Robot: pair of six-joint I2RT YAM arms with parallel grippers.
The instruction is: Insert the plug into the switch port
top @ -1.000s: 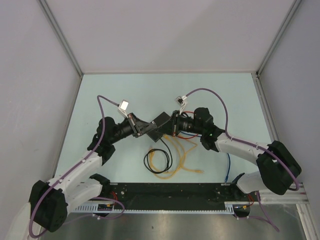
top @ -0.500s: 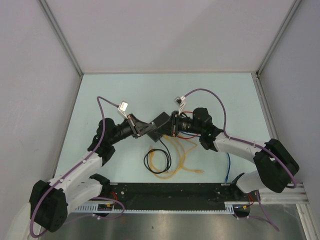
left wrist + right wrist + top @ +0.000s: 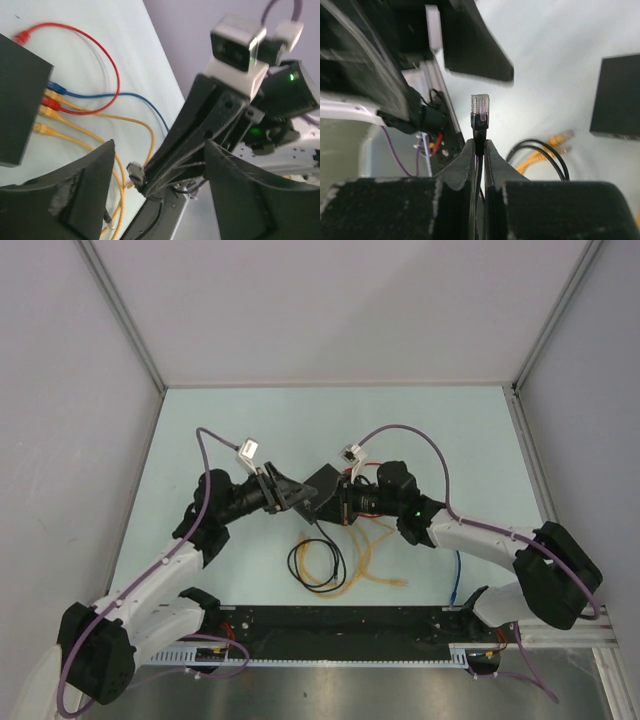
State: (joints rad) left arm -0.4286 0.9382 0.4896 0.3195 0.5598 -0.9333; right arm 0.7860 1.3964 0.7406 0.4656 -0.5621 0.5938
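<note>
Pale green desk (image 3: 250, 420) boxed by grey walls (image 3: 60, 440) at 9, 12 and 3 o'clock, with the mounting rail (image 3: 340, 635) of my arms along the 6 o'clock edge. The widest bare stretch runs from mid-desk toward 12 o'clock, with narrower strips at 9 and 3 o'clock. Both arms reach in and meet near the middle, close together

Counted: two arms (image 3: 150, 575), one switch (image 3: 322, 482), one plug (image 3: 480, 106), one coil of black cable (image 3: 315, 562), one red lead (image 3: 22, 36), one blue lead (image 3: 107, 94), and a tangle of yellow leads (image 3: 365, 550) whose number I cannot settle

My left tool (image 3: 159, 145) has its fingers spread wide apart and grips nothing. My right tool (image 3: 479, 142) is pinched together on the black cable just under the clear plug, which stands up beyond the fingertips. The switch lies at the desk's centre, just at 12 o'clock of where the two tools meet, apart from the plug

From above, the plug is too small to pick out. The left wrist view shows the switch's socket edge with blue, red and yellow leads already seated, and my right tool poking up between my open fingers. The right wrist view alone shows the plug's clear body, with the switch off at 3 o'clock and a left finger (image 3: 475, 45) at 12 o'clock
</note>
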